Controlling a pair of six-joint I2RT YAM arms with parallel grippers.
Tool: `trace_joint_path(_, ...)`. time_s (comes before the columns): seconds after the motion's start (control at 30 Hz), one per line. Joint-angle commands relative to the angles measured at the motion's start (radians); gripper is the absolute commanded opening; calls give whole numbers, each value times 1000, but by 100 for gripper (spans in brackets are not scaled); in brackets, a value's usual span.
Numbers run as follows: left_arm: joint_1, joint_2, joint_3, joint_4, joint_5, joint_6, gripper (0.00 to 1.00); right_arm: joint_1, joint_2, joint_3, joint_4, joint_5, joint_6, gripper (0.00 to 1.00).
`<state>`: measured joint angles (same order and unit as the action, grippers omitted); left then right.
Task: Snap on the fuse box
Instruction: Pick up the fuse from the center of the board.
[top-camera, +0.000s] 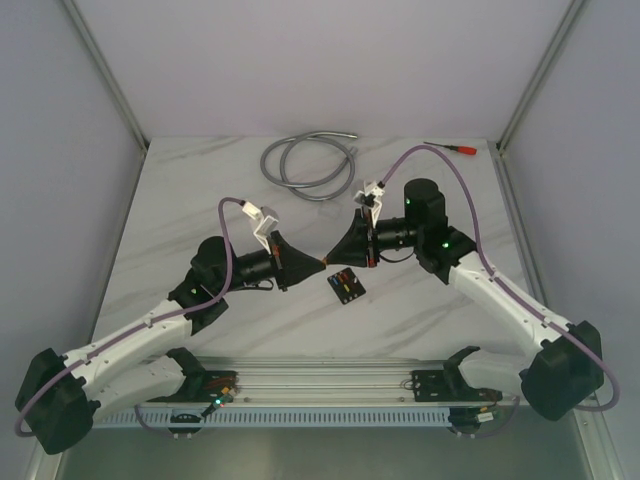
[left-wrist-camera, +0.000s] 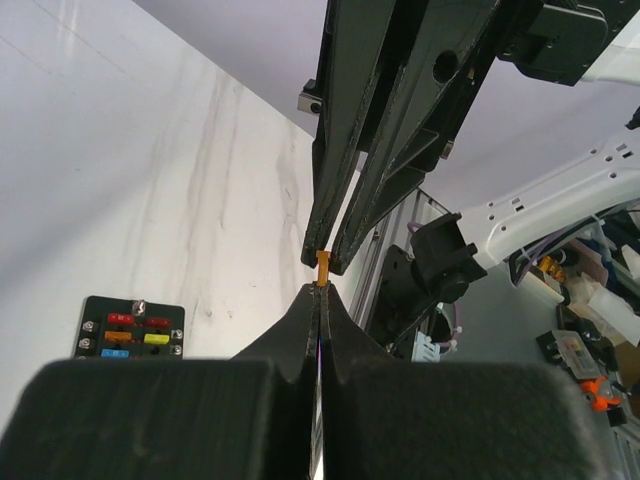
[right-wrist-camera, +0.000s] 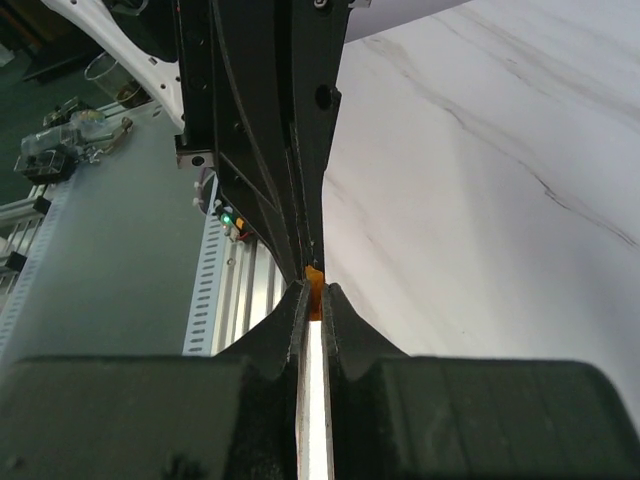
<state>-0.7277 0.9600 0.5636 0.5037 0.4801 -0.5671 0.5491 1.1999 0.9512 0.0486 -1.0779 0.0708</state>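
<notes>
No lettering, number or brand mark can be read in any of the three views (the fuse box (left-wrist-camera: 132, 328) and its coloured fuses (left-wrist-camera: 155, 339) look too small and blurred to show print).

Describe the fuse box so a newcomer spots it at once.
On the marbled table, find where the left gripper and right gripper meet tip to tip on an orange fuse. The fuse box lies flat just below that point in the top view. It is the only small black square, dotted with red, orange, yellow and blue fuses.
</notes>
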Motion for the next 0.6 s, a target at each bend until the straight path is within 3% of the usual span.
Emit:
trace_joint_path(0.0,-4,-8,28,45,7,0,0,2,9,37,-39,-53,-40,0)
trace_joint_path(0.07,-3,-4,28,39,-4,0,1,0,9,41,-75,-25,-62,0)
trace_joint_path(0.2,-4,-9,26,-18,-82,7,14,1,7,41,-146,78,-83,0)
trace_joint_path(0.4,11,-90,-13,-171,-310,1,42,13,-34,-5,-225,384,-58,0)
trace_joint_path(0.57,48,-133,-52,-305,-528,-82,55,67,-69,-93,-249,676,-6,0)
